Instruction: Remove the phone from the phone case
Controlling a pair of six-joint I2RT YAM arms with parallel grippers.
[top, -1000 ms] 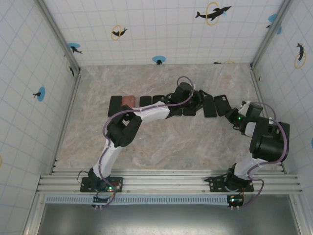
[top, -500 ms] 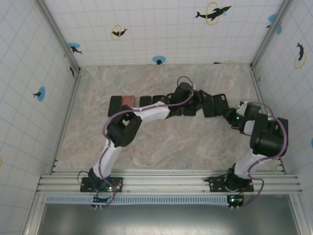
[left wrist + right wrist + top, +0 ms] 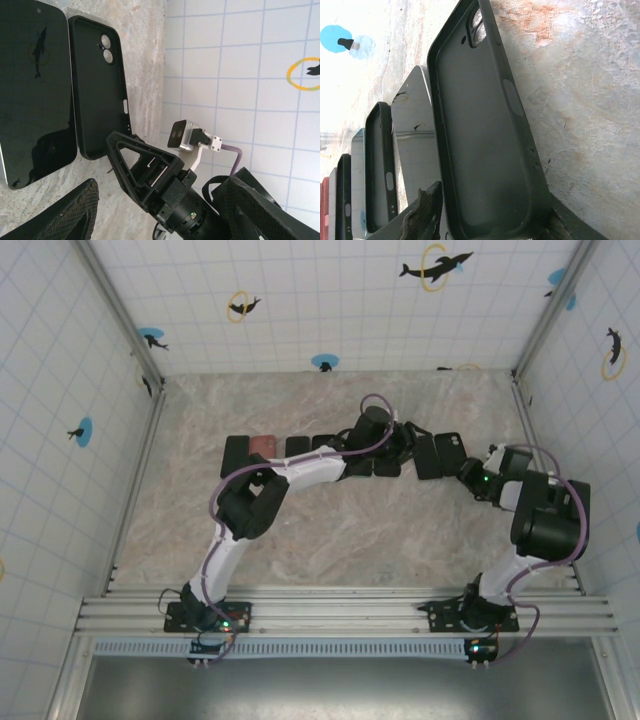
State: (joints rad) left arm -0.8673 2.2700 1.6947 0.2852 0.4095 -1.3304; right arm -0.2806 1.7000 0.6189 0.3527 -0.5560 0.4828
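Right wrist: case [image 3: 485,150], perhaps in hand [image 3: 492,222]

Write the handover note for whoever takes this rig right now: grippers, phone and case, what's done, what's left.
Left gripper: open, nothing between its fingers, beside the phone.
Right gripper: its fingers bracket the near end of the empty case; whether they pinch it is unclear.
Phone: lies screen up on the table, right beside that case.
Done: the phone looks to be out of the case.
Left: probably set the case flat, let go and pull both arms back.
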